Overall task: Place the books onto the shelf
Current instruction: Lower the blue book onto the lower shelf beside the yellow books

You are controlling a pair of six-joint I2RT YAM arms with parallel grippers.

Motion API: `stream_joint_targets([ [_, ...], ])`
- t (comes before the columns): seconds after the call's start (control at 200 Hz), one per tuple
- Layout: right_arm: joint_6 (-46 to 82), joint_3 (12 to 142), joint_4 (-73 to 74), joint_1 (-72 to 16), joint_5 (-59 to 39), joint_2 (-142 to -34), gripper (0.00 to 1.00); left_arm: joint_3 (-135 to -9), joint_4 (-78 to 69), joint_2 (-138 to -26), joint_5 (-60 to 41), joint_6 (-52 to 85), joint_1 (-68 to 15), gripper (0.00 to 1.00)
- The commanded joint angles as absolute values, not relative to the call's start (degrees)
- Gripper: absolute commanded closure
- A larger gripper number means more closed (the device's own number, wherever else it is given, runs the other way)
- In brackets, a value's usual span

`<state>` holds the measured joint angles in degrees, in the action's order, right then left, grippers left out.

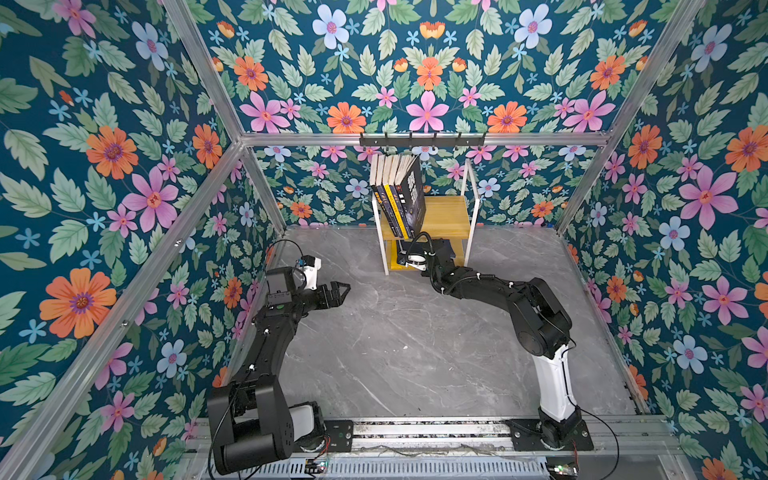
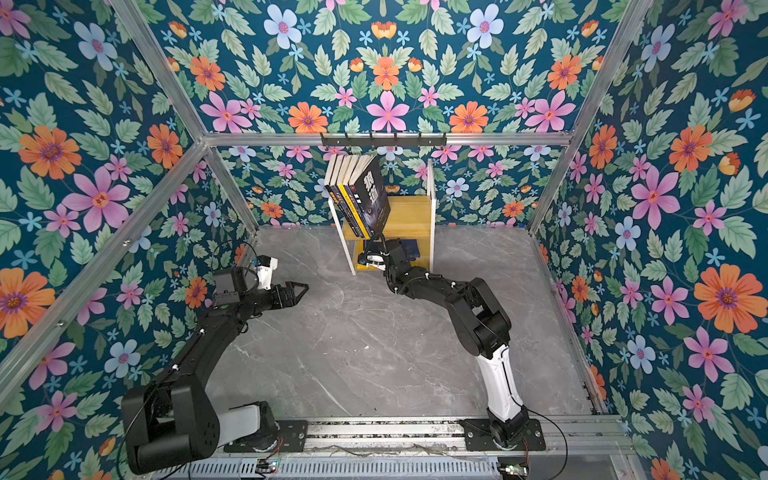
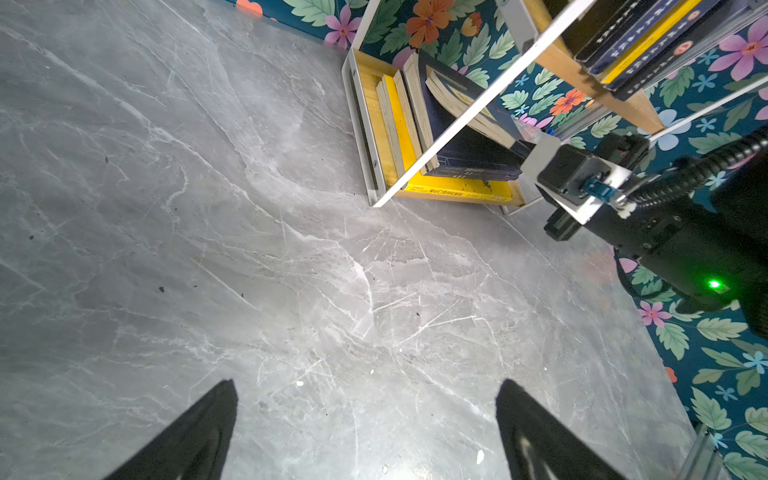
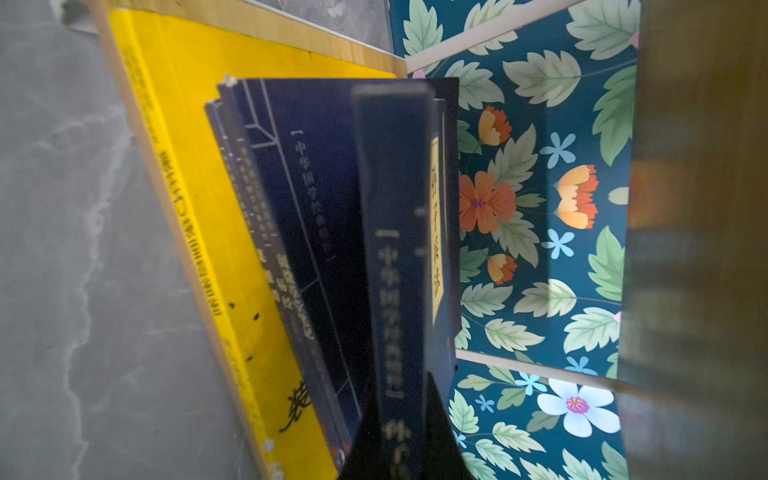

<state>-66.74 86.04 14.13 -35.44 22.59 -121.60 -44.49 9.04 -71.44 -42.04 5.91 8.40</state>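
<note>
Flowered wallpaper (image 1: 104,166) closes me in on three sides, and the desk (image 1: 395,353) under me is grey veined marble. My left claw (image 1: 344,289) hovers near the desk's left edge, fingers spread wide. The shelf (image 1: 446,216) stands at the middle of the back edge, under a black hook rail (image 1: 422,140). Books (image 1: 399,187) lean in a row on its upper board. My right claw (image 4: 401,411) is inside the lower tier, pinching a tilted navy book (image 4: 395,249) above other navy ones stacked on a yellow book (image 4: 199,187) lying flat.
</note>
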Motion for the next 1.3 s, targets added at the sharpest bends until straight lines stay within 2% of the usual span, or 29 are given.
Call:
stream_joint_targets([
  [0.0, -68.8, 87.2, 20.3, -35.2, 24.9, -122.6, 1.00, -44.5, 8.8, -71.2, -42.6, 5.4, 8.5, 0.02],
  [0.975, -67.0, 89.0, 19.7, -35.1, 19.8, -127.0, 1.00, -43.9, 8.4, -71.4, -41.8, 4.8, 8.5, 0.01],
  [1.035, -67.0, 89.0, 19.7, -35.2, 20.2, -126.9, 0.92, -43.9, 8.4, -71.3, -41.8, 4.7, 8.5, 0.01],
  [1.185, -66.8, 87.9, 18.7, -35.5, 19.5, -125.2, 0.63, -43.8, 8.4, -71.2, -41.9, 4.8, 8.5, 0.01],
  [1.295, -66.7, 86.9, 17.4, -35.9, 18.3, -123.6, 0.53, -43.7, 8.1, -71.2, -41.9, 4.9, 8.5, 0.01],
])
